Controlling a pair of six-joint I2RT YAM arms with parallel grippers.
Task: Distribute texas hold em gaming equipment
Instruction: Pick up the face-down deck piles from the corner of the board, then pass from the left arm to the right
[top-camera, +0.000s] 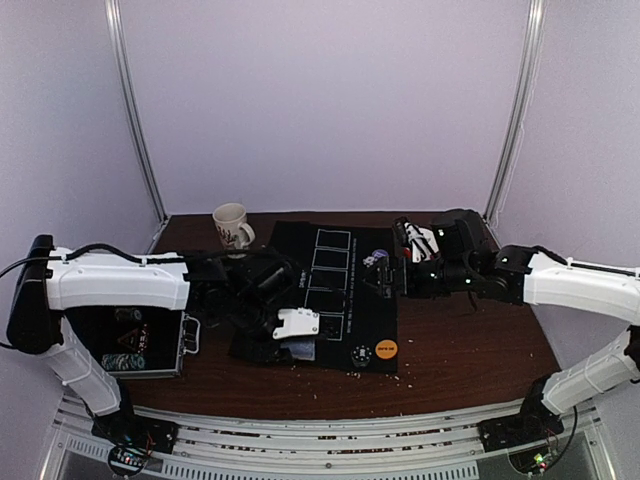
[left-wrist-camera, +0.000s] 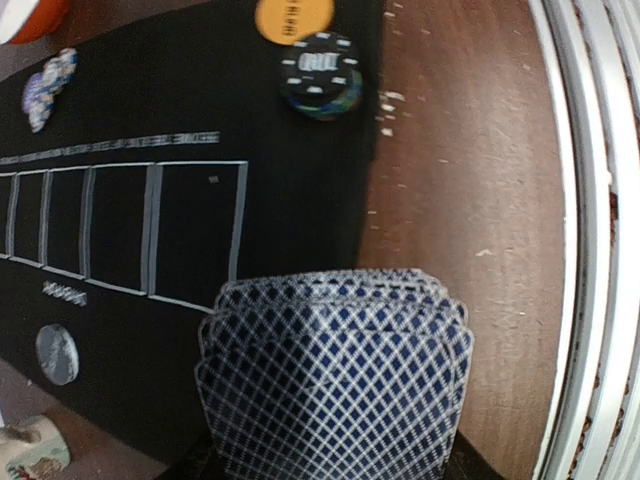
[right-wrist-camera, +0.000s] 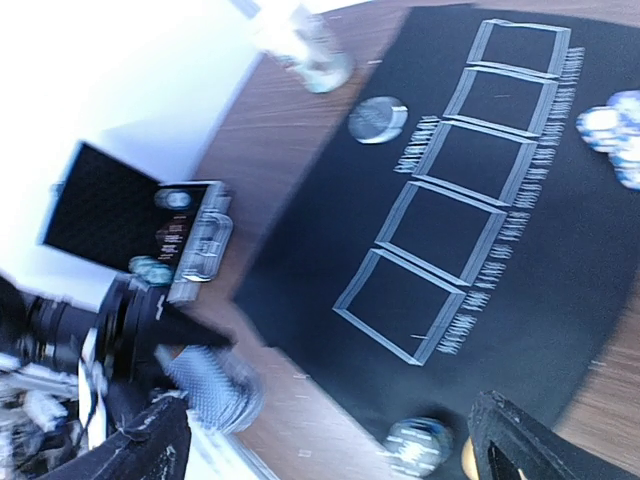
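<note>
The black felt mat (top-camera: 372, 315) bears a near-to-far row of thin white card outlines (left-wrist-camera: 195, 235). At its near-left edge, the left gripper (top-camera: 295, 335) seems clamped on fanned, glossy, crosshatch-backed playing cards (left-wrist-camera: 335, 380). The nearest outline lies just beyond them. The right gripper (right-wrist-camera: 330, 420) hovers far right, jaws wide apart and empty.

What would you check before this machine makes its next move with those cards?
1. Grip of left pincer on card stack: ok, looks held.
2. Stack squared: not ok, fanned.
3. Spare right pincer open, empty: ok.
4. All five outlined boxes bare: ok.
5. Both orange disc and black-white chips clear of boxes: ok.
6. Card faces: cannot tell, only backs show.
</note>
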